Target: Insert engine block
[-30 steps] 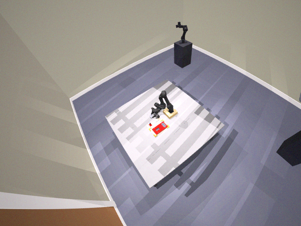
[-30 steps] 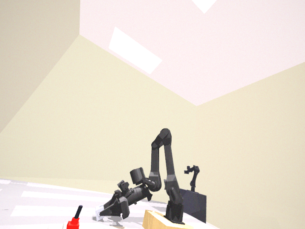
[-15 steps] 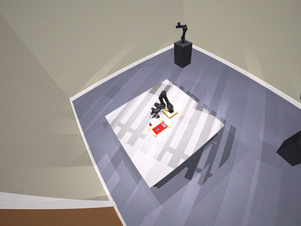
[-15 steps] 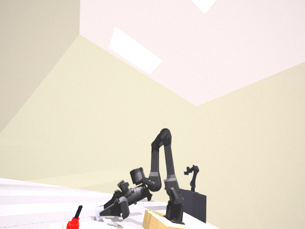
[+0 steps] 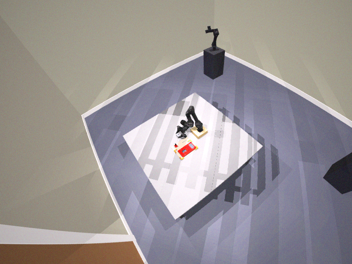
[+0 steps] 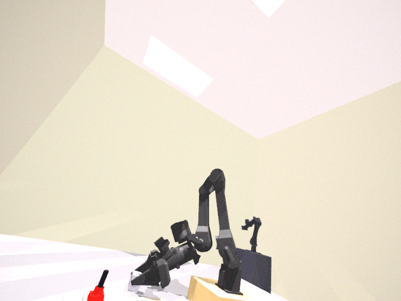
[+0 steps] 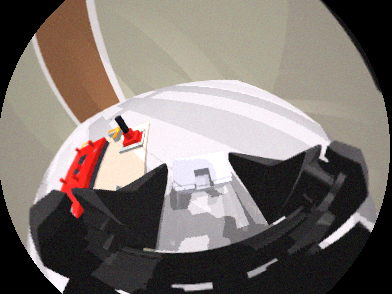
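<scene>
The pale white engine block (image 5: 178, 134) (image 6: 130, 286) (image 7: 185, 172) sits between the fingertips of my gripper (image 5: 181, 136) (image 6: 134, 278) (image 7: 198, 162), low near the table. The gripper is open. A gap shows at the left finger in the wrist view; the right fingertip is close to the block, and contact is unclear. The block's notch faces the wrist camera. It looks slightly tilted; whether it rests on the table is unclear. The red car body (image 5: 182, 153) (image 7: 94, 160) lies apart, at the left in the wrist view. Its rib cannot be made out.
A red piece with an upright black stick (image 5: 176, 146) (image 6: 96, 294) (image 7: 132, 138) stands beside the car body. A tan board (image 7: 120, 165) lies between them and my left finger. The arm stands on a yellowish base block (image 6: 207, 291) behind the gripper.
</scene>
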You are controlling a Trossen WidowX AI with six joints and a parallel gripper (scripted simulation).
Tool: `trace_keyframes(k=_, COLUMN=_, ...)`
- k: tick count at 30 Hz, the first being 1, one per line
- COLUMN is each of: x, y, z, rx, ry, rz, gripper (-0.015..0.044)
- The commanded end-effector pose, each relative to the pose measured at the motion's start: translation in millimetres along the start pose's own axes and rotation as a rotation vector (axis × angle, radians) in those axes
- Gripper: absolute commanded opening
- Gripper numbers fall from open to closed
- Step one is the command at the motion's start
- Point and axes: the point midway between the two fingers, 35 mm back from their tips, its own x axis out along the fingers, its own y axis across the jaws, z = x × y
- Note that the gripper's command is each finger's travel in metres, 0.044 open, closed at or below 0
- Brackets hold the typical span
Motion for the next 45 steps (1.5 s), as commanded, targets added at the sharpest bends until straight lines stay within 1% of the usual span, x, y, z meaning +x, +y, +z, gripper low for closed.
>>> trace_keyframes(k=1, x=0.0, y=0.1, z=-0.4, rx=0.001, ry=0.002, rz=0.0, gripper=0.044)
trace_keyframes(k=9, x=-3.1, y=-0.2, z=1.0, rx=0.002, ry=0.005, rz=0.0, gripper=0.044)
trace_keyframes(k=21, x=-42.9, y=-1.0, z=11.5, rx=0.005, ry=0.014, rz=0.0, gripper=0.044)
trace_keyframes(k=37, x=-38.6, y=-4.0, z=13.2, rx=0.006, ry=0.015, rz=-0.005, gripper=0.044)
trace_keyframes(k=45, x=-15.8, y=-14.4, z=14.4, rx=0.074, ry=0.229, rz=0.016, gripper=0.044)
